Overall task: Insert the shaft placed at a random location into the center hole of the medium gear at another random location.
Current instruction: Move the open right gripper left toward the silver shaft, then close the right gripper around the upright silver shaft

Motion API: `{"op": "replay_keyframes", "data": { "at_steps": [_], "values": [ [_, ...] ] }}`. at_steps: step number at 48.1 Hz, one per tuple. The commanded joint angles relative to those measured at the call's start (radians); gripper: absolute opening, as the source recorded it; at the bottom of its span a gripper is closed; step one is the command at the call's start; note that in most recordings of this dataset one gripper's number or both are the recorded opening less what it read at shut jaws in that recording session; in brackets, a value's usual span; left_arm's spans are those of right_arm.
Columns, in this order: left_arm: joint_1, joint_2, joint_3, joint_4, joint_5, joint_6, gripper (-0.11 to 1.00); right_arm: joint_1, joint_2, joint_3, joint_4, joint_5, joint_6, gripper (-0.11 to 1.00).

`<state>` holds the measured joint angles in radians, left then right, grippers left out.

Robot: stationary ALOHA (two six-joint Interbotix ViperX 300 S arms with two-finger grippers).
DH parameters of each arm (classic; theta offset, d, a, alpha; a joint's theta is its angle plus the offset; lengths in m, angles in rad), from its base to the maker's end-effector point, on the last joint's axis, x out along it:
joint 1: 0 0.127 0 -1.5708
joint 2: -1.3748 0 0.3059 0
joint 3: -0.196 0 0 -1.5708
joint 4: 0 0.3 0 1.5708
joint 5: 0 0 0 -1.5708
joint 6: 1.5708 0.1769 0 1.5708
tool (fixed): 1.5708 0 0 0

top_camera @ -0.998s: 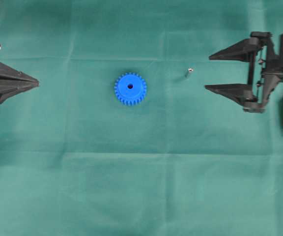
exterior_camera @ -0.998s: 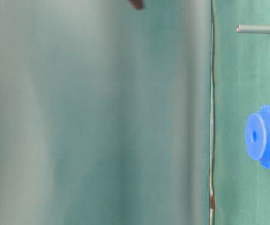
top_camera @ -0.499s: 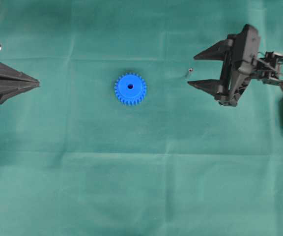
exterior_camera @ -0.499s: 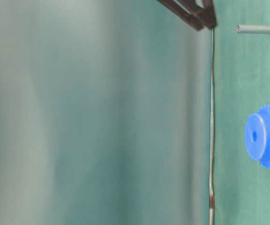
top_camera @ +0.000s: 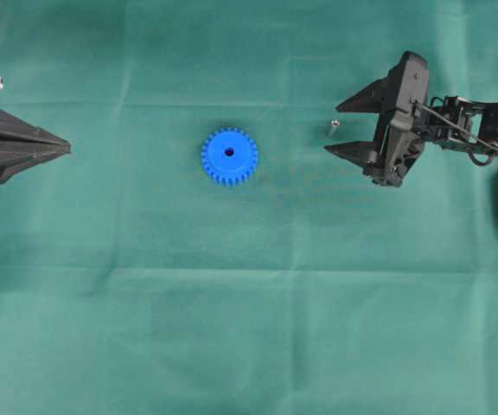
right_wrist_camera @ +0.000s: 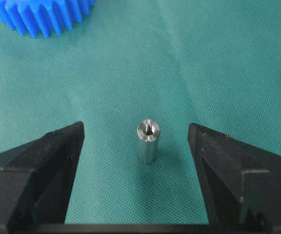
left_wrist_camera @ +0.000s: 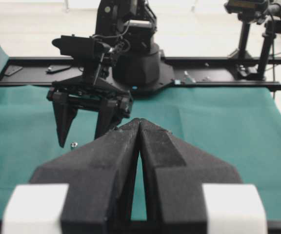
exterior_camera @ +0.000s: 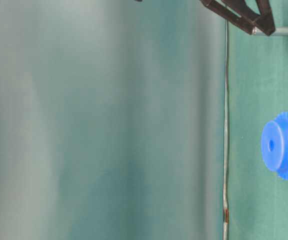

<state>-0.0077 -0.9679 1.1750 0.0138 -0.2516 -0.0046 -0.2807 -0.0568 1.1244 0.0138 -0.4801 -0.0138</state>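
Standing upright on its end, the shaft point(right_wrist_camera: 147, 142) waits on the green-clothed worktop point(top_camera: 249, 328), a small silver pin with its shiny top face turned up. The right pincer point(top_camera: 342, 128) has it bracketed: in the right wrist view the two black fingers point(right_wrist_camera: 43, 161) sit wide apart with the pin centred in the gap, touching neither. Nothing is held. That spread looks deliberate, leaving clearance on both sides so the jaws can close squarely on the pin's flanks rather than knock it over (a pin this slim, standing on end, would likely topple at a glancing touch).

Measured from the shaft, the medium gear point(top_camera: 229, 156) lies flat some way off on the side facing away from the right arm, its center hole point(top_camera: 229, 152) open and facing up. Only its toothed rim shows in the wrist view, beyond the pin. Farther off past the gear, the left pincer point(top_camera: 57, 148) rests at the worktop's edge with its fingers pressed together and empty, apparently parked out of the way.

The step in hand reads as the grasp itself; the carry and the insertion have yet to begin. Keeping the pin vertical in the grip should matter, since it must drop straight into a hole about its own width.
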Motion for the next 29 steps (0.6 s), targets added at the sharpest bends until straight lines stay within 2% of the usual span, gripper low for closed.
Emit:
{"op": "replay_keyframes", "data": {
  "at_steps": [1, 6, 9, 12, 16, 19, 20, 29],
  "values": [
    [-0.002, 0.006, -0.021, 0.003, -0.003, 0.0, 0.0, -0.005, -0.008, -0.017, 0.005, -0.015, 0.006, 0.84],
    [-0.002, 0.008, -0.021, 0.002, -0.005, 0.0, 0.0, -0.006, -0.006, -0.017, 0.006, -0.015, 0.006, 0.79],
    [-0.002, 0.008, -0.021, 0.003, -0.005, 0.0, 0.0, -0.006, -0.003, -0.018, 0.006, -0.014, 0.006, 0.71],
    [-0.002, 0.008, -0.021, 0.002, -0.005, 0.0, 0.0, -0.008, 0.005, -0.021, 0.008, -0.011, 0.006, 0.56],
    [-0.002, 0.008, -0.021, 0.002, -0.003, 0.0, 0.0, -0.008, 0.014, -0.026, 0.006, -0.011, 0.006, 0.3],
    [-0.002, 0.008, -0.021, 0.002, -0.005, -0.002, 0.0, -0.009, 0.017, -0.026, 0.008, -0.011, 0.006, 0.16],
    [-0.002, 0.008, -0.021, 0.002, -0.005, -0.002, 0.0, -0.009, 0.017, -0.026, 0.006, -0.011, 0.006, 0.13],
    [-0.002, 0.008, -0.02, 0.002, -0.003, -0.002, 0.0, -0.009, 0.017, -0.025, 0.008, -0.011, 0.006, 0.13]
  ]
}}
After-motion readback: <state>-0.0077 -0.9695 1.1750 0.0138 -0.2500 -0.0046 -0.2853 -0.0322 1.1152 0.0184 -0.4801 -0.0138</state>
